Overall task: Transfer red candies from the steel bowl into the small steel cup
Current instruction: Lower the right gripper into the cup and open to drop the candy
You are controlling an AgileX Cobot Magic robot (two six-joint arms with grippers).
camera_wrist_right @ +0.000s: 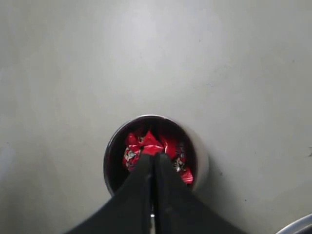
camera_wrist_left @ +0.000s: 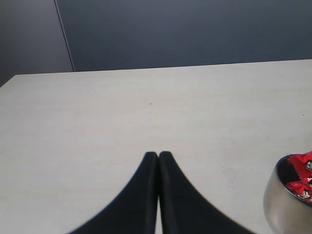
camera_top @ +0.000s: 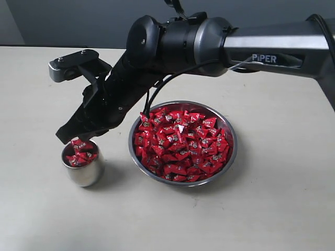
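The steel bowl (camera_top: 231, 157) sits right of centre, heaped with red candies (camera_top: 180, 144). To its left stands the small steel cup (camera_top: 84, 173), also seen as the cup (camera_wrist_right: 108, 155) and the cup (camera_wrist_left: 279, 200), holding several red candies (camera_top: 81, 156). My right gripper (camera_top: 70, 138) reaches across from the right and hangs just over the cup's mouth. In the right wrist view the right gripper (camera_wrist_right: 154, 157) is shut, with one red candy (camera_wrist_right: 152, 144) pinched at its tips. My left gripper (camera_wrist_left: 158, 153) is shut and empty over bare table, left of the cup.
The pale table (camera_top: 272, 219) runs to a dark wall at the back. The right arm's black body (camera_top: 178, 42) stretches over the bowl's back-left side. The bowl's rim (camera_wrist_right: 298, 226) shows at a corner of the right wrist view.
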